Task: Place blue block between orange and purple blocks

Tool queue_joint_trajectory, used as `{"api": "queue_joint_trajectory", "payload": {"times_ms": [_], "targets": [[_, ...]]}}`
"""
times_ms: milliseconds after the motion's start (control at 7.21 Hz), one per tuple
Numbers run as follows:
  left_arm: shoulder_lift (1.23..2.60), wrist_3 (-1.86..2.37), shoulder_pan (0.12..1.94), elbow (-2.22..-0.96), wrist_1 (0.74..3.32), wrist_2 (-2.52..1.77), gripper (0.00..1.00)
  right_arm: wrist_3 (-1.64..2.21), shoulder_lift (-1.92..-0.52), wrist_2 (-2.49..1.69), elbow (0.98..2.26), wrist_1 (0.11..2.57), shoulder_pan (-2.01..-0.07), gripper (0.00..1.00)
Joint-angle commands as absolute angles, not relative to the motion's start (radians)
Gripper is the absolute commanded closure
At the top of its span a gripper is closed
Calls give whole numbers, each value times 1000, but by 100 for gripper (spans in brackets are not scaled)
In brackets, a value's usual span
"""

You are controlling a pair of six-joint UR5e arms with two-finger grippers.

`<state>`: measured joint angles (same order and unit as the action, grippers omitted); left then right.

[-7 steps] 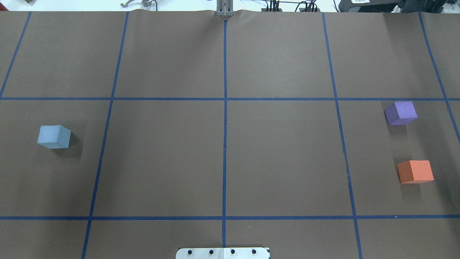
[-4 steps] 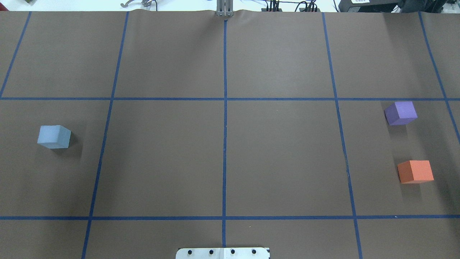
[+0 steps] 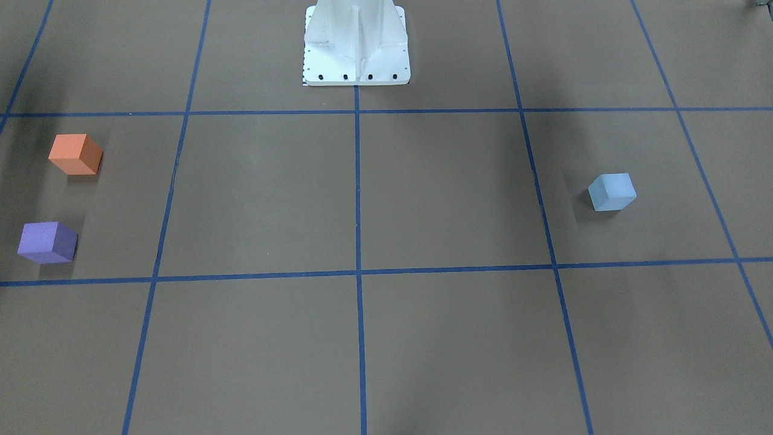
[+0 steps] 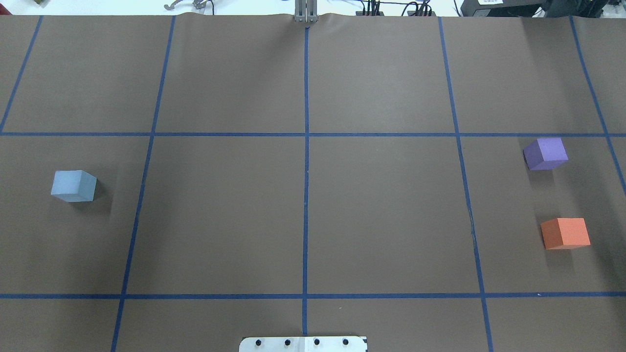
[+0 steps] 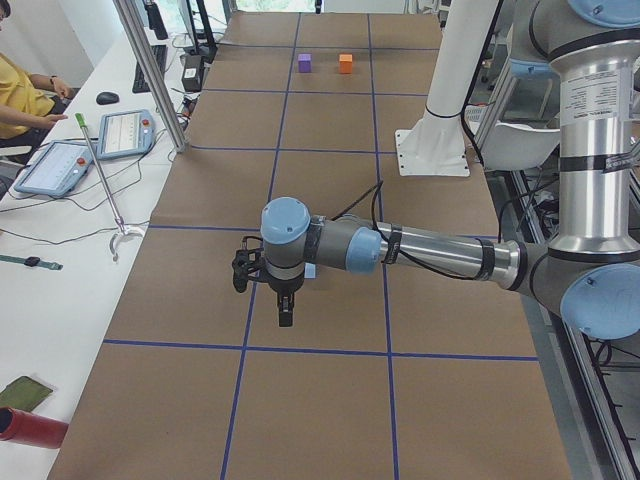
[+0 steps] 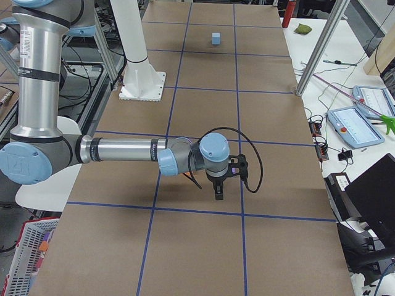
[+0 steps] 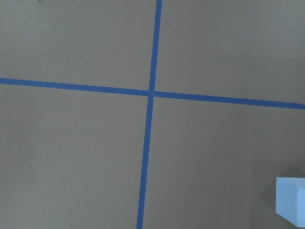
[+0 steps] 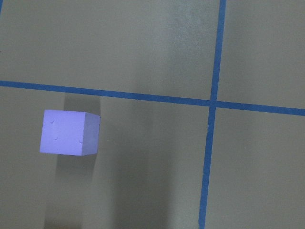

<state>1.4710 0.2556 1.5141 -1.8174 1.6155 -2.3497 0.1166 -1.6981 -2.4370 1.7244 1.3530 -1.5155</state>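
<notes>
The blue block (image 4: 73,186) sits on the brown table at the left, also in the front view (image 3: 612,192) and at the lower right corner of the left wrist view (image 7: 291,199). The purple block (image 4: 546,153) and the orange block (image 4: 565,233) sit apart at the far right, with a bare gap between them. The purple block also shows in the right wrist view (image 8: 70,132). My left gripper (image 5: 285,310) and right gripper (image 6: 218,192) show only in the side views, held above the table. I cannot tell whether they are open or shut.
The table is covered in brown paper with a blue tape grid. The white robot base (image 3: 356,42) stands at the near middle edge. A metal post (image 5: 150,70), tablets (image 5: 125,133) and an operator (image 5: 20,100) are beside the table's far side.
</notes>
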Motion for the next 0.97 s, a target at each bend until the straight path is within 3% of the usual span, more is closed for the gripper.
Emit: {"api": "queue_joint_trajectory", "payload": {"times_ms": [0,416,832], "targets": [[1471,255,1513,-1828,1618,-2355,0,117,-1698,-2437,1726,1353,-1516,0],[1476,273,1471,-1832,1635,-2402,0,117,-1697,-2437,1726,1353,-1516,0],[1494,780,1181,-1830,1893,-2402,0,118,-1697,-2437,1726,1353,-1516,0]]}}
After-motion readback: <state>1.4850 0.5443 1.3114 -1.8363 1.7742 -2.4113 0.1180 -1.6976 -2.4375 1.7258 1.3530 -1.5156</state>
